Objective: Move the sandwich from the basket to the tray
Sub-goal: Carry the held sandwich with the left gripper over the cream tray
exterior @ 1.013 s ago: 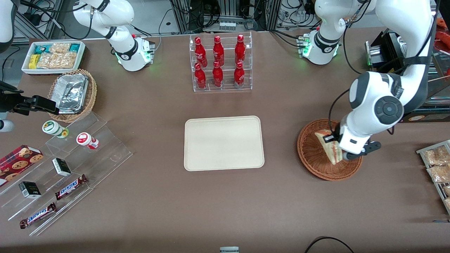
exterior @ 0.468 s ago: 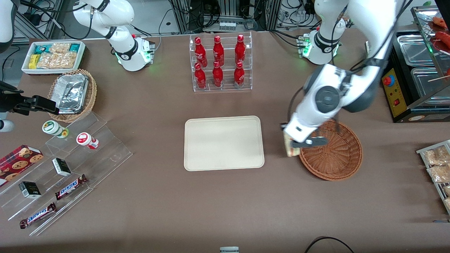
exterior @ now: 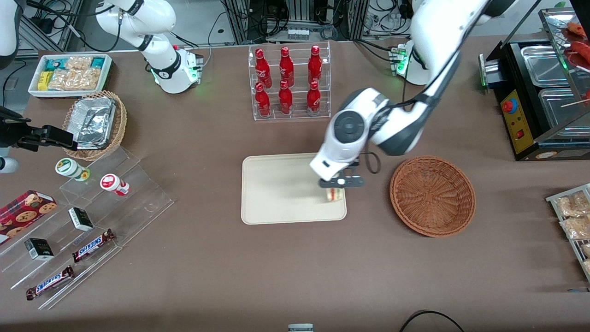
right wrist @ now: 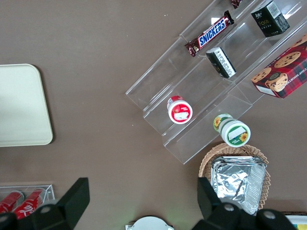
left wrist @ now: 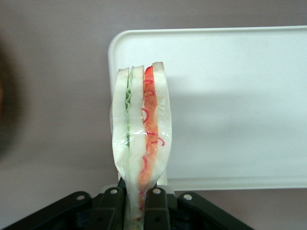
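Note:
My left gripper point(exterior: 335, 185) is shut on the sandwich point(exterior: 335, 194) and holds it above the cream tray point(exterior: 281, 189), over the tray's edge nearest the basket. In the left wrist view the black fingers point(left wrist: 157, 211) pinch the wrapped wedge point(left wrist: 141, 129) by its thin end; its red, pale and green layers stand on edge above the tray's corner point(left wrist: 216, 105). The reddish-brown woven basket point(exterior: 432, 195) stands empty on the table beside the tray, toward the working arm's end.
A clear rack of red bottles point(exterior: 288, 83) stands farther from the front camera than the tray. A tan basket of foil packets point(exterior: 96, 123), a white snack bin point(exterior: 70, 74) and a clear stepped stand with snacks point(exterior: 78, 221) lie toward the parked arm's end.
My left gripper has carried the sandwich out of the basket, across the gap of table, to above the tray's edge. The basket is now empty.

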{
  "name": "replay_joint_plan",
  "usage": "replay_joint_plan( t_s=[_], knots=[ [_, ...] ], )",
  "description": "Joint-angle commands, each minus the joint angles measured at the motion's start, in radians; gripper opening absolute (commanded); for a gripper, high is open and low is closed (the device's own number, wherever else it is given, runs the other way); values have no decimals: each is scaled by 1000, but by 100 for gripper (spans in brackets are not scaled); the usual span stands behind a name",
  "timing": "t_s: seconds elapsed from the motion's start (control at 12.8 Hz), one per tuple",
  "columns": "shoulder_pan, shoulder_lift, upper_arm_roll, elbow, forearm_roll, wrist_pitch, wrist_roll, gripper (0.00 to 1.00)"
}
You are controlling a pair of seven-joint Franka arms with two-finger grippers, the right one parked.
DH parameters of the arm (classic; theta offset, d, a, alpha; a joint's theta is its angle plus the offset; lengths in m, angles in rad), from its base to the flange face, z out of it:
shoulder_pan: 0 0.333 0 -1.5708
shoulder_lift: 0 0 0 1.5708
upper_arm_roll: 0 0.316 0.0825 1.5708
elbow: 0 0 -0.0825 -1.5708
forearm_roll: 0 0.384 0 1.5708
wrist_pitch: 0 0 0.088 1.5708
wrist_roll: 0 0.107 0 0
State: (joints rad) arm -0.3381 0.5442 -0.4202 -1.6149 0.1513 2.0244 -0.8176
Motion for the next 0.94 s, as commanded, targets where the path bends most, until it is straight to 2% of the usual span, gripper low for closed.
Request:
replay_joint_plan(
  t_s=[0.0, 0.31, 0.47, 0.7, 0.86],
  knots=[
    [-79, 127, 9, 156, 47, -16, -119, 0],
    [-154, 243, 15, 295, 47, -13, -170, 0],
    [-167, 261, 15, 305, 53, 19, -176, 0],
    [-180, 283, 15, 305, 120, 30, -221, 0],
    [-188, 293, 15, 306, 131, 45, -230, 0]
  ],
)
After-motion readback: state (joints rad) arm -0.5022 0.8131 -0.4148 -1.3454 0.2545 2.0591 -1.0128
